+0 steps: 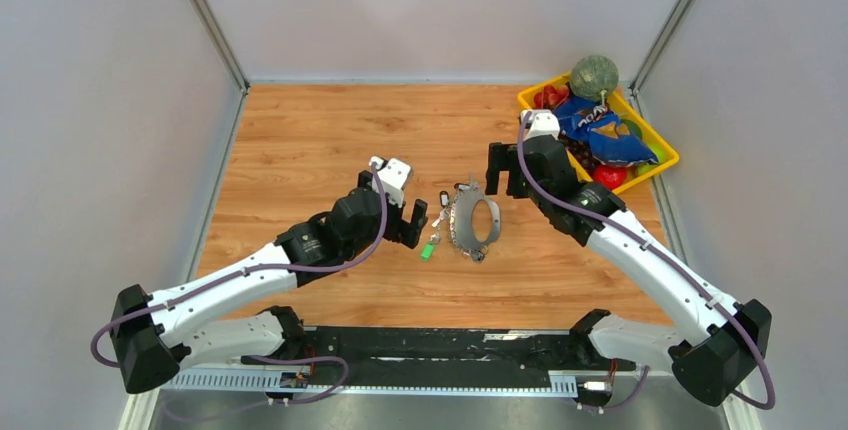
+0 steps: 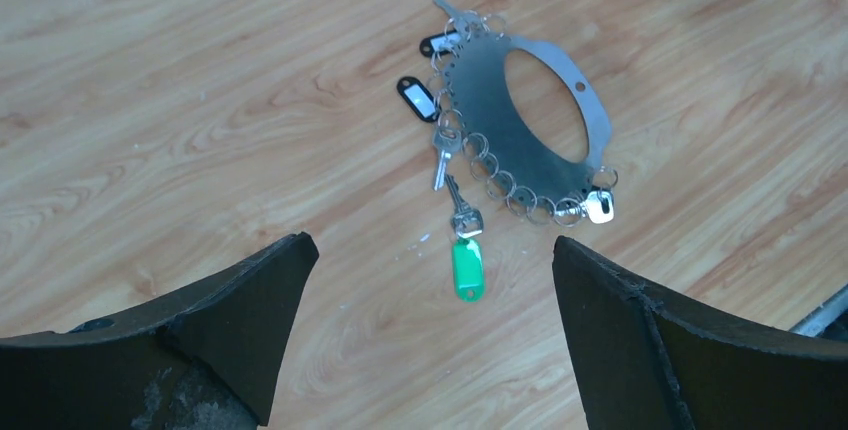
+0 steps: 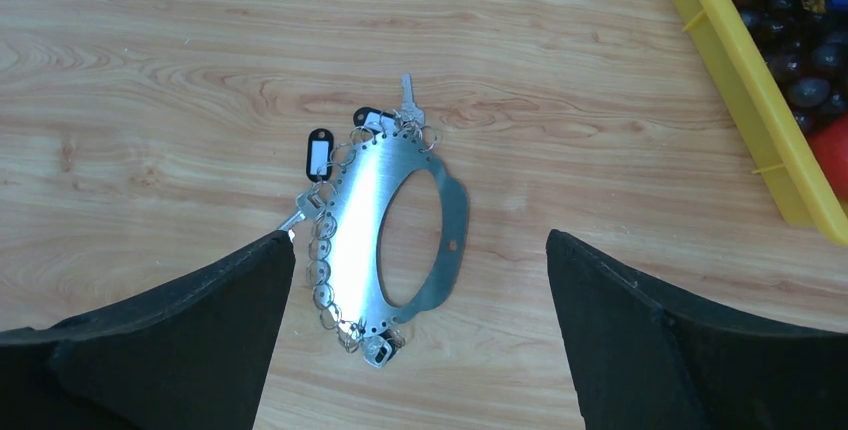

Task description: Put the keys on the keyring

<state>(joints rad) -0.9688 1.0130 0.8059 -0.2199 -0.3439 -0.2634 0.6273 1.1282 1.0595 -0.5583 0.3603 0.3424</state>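
Note:
The keyring (image 1: 470, 222) is a flat grey metal hoop lying mid-table, fringed on its left side with small split rings and silver keys. The keys (image 1: 432, 240), with a green tag (image 2: 467, 268) and a black fob (image 2: 417, 97), lie against that fringe; I cannot tell whether they are attached. My left gripper (image 1: 414, 224) hovers open just left of them, and the green tag shows between its fingers (image 2: 430, 245). My right gripper (image 1: 507, 182) is open above the hoop's far right side (image 3: 420, 238). In the right wrist view the keyring (image 3: 365, 210) lies below, and the green tag is hidden.
A yellow tray (image 1: 655, 130) at the back right holds a green melon (image 1: 593, 77), a blue bag (image 1: 600, 132) and fruit. In the right wrist view the tray's rim (image 3: 760, 100) runs along the upper right. Grey walls close the table on three sides.

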